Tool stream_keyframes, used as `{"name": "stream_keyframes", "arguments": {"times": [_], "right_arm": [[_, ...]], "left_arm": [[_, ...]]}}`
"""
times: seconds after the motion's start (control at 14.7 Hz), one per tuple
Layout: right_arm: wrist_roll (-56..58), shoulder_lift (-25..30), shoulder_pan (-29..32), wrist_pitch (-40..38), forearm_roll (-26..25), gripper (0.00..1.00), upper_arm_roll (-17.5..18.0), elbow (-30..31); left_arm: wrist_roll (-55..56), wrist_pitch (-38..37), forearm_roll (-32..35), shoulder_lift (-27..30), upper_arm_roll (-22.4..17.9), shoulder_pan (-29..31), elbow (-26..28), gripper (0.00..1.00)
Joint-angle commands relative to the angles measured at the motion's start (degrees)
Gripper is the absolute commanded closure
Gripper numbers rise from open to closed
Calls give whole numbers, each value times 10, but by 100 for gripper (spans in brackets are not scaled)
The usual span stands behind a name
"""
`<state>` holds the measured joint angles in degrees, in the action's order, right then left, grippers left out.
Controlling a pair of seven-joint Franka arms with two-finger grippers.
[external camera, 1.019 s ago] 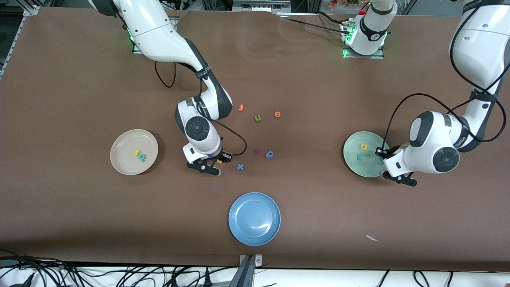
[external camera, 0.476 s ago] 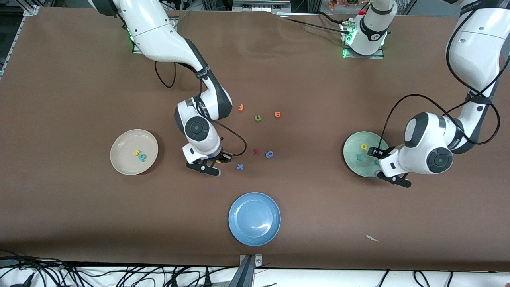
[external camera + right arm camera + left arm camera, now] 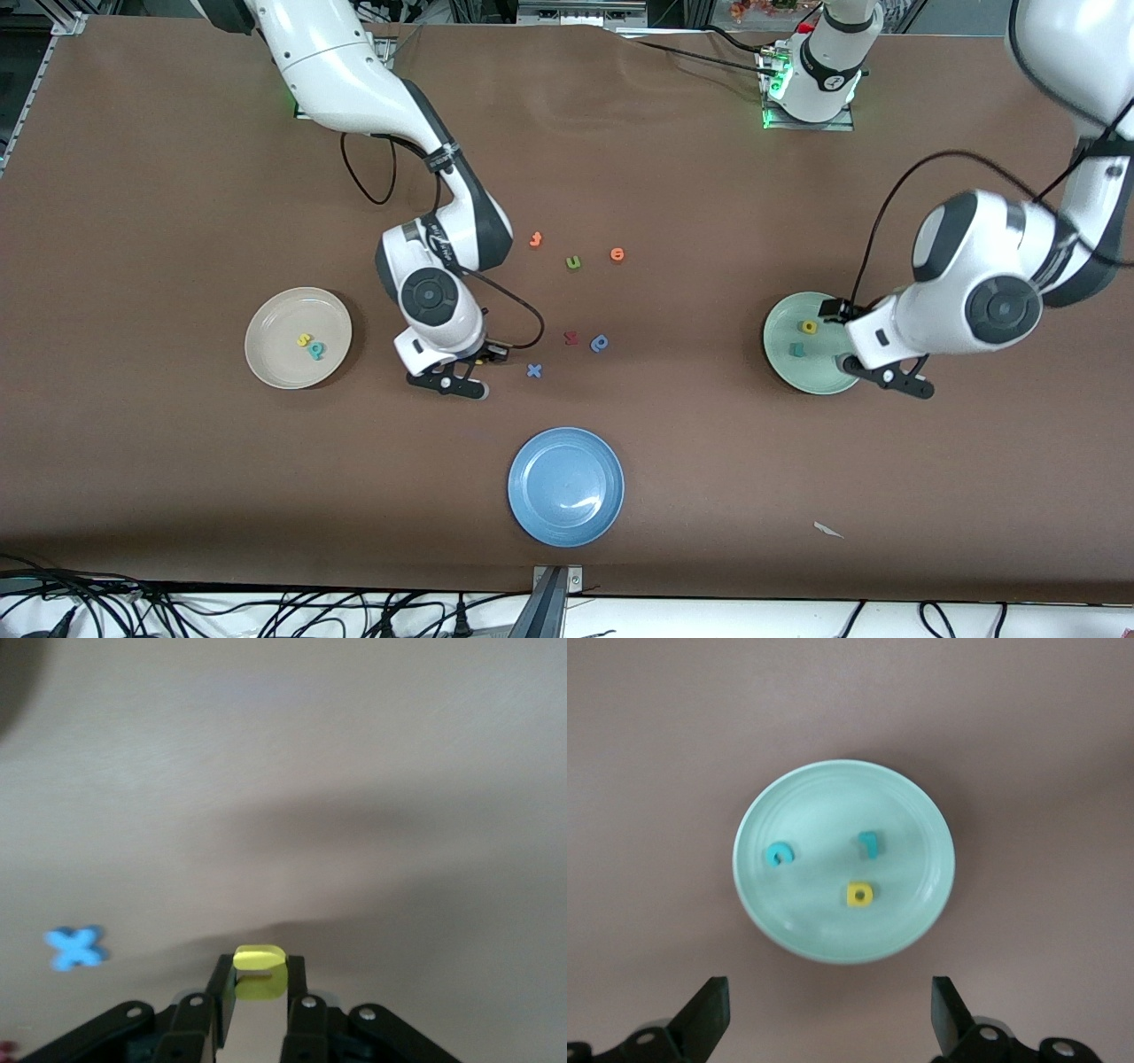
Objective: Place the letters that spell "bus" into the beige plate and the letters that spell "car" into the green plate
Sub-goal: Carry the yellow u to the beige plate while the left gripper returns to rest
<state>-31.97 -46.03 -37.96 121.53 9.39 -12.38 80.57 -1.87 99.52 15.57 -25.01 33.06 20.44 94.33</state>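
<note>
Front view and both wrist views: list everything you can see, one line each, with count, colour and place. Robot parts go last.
beige plate: 1, cream-beige, toward the right arm's end of the table; holds a yellow s and a teal b.
green plate: 1, pale mint, toward the left arm's end; holds a teal c, a teal r and a yellow a.
blue plate: 1, blue, nearest the front camera.
loose letters: 6 mid-table; orange, green u, orange, red, blue, blue x.
paper scrap: 1, white, near the table's front edge.
yellow u: 1, in the right gripper.
right gripper: shut on the yellow u, over bare table beside the blue x.
left gripper: open, above the green plate.
</note>
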Motion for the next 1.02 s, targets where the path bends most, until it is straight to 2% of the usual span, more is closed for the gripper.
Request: {"name": "stream_keyframes", "arguments": {"times": [0.0, 0.27, 0.41, 0.61, 0.75, 0.82, 0.88, 0.95], "right_arm": [[110, 56, 9, -48, 0, 79, -33, 47], [263, 134, 9, -40, 0, 79, -93, 157], [338, 158, 9, -29, 0, 79, -124, 200], [421, 174, 9, 44, 2, 79, -156, 273], [453, 180, 10, 130, 8, 79, -161, 334], [460, 180, 10, 156, 12, 78, -161, 350], [460, 180, 10, 162, 18, 66, -161, 354], [460, 181, 10, 159, 30, 32, -161, 353]], "left_arm": [[11, -70, -11, 50, 19, 6, -29, 0], [5, -203, -51, 63, 21, 0, -148, 0], [2, -224, -73, 85, 5, -28, -164, 0], [-4, -216, -109, 131, -119, -122, -153, 0], [-5, -203, -121, 145, -177, -165, -148, 0], [-5, -187, -125, 159, -204, -184, -124, 0], [-5, -158, -135, 180, -241, -212, -93, 0], [-4, -127, -153, 204, -276, -236, -56, 0]]}}
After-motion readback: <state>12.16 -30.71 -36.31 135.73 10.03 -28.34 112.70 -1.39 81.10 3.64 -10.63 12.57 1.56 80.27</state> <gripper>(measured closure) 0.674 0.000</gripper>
